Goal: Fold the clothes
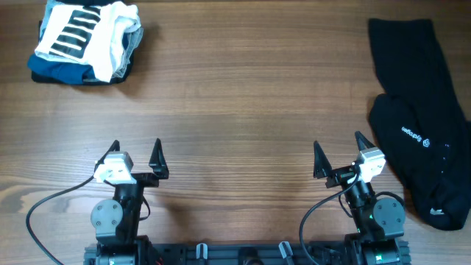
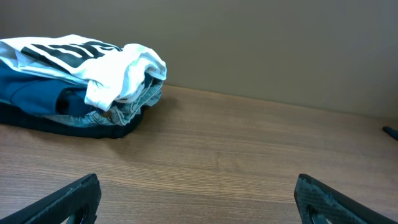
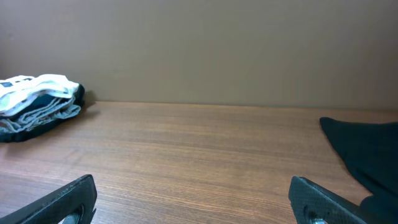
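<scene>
The clothes (image 1: 419,118), a black trouser-like garment with small white lettering and a tiny white tag, lie crumpled along the table's right edge. Part of them shows at the right of the right wrist view (image 3: 367,149). My right gripper (image 1: 340,151) is open and empty, just left of the garment, near the front edge. My left gripper (image 1: 136,153) is open and empty at the front left, far from the garment. Both wrist views show wide-open fingers over bare wood: the left gripper (image 2: 199,196) and the right gripper (image 3: 193,196).
A folded pile of white, black-striped and blue clothes (image 1: 85,40) sits at the back left corner; it also shows in the left wrist view (image 2: 81,81) and the right wrist view (image 3: 37,102). A wall stands behind the wooden table (image 1: 243,96).
</scene>
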You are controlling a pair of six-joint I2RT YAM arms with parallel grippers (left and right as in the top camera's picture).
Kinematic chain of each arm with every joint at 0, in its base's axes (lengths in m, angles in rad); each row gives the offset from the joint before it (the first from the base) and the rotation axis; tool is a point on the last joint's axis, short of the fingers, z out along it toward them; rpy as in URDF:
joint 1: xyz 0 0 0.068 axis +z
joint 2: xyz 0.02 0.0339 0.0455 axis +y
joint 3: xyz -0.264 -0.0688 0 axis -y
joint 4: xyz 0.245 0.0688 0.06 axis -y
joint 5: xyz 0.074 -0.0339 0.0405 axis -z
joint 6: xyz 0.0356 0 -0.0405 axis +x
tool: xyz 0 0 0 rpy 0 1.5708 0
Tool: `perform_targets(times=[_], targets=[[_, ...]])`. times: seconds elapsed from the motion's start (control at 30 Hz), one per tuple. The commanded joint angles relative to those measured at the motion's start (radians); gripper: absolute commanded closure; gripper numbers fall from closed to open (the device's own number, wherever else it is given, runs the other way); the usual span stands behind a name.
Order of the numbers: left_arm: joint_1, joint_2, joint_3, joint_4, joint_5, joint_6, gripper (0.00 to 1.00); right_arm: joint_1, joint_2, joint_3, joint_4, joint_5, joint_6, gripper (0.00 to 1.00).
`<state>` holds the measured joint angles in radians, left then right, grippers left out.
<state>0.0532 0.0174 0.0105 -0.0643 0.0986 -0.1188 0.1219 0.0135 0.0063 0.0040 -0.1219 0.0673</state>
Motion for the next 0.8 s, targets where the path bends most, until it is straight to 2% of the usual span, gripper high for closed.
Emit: perform_targets(times=[0.0, 0.77], targets=[[-0.006, -0.008, -0.005, -0.005, -0.006, -0.017, 0.0, 0.005, -0.003, -0.001, 0.003, 0.011, 0.013, 0.0], [-0.006, -0.008, -0.005, -0.005, -0.006, -0.017, 0.0, 0.005, -0.003, -0.001, -0.001, 0.056, 0.007, 0.0]])
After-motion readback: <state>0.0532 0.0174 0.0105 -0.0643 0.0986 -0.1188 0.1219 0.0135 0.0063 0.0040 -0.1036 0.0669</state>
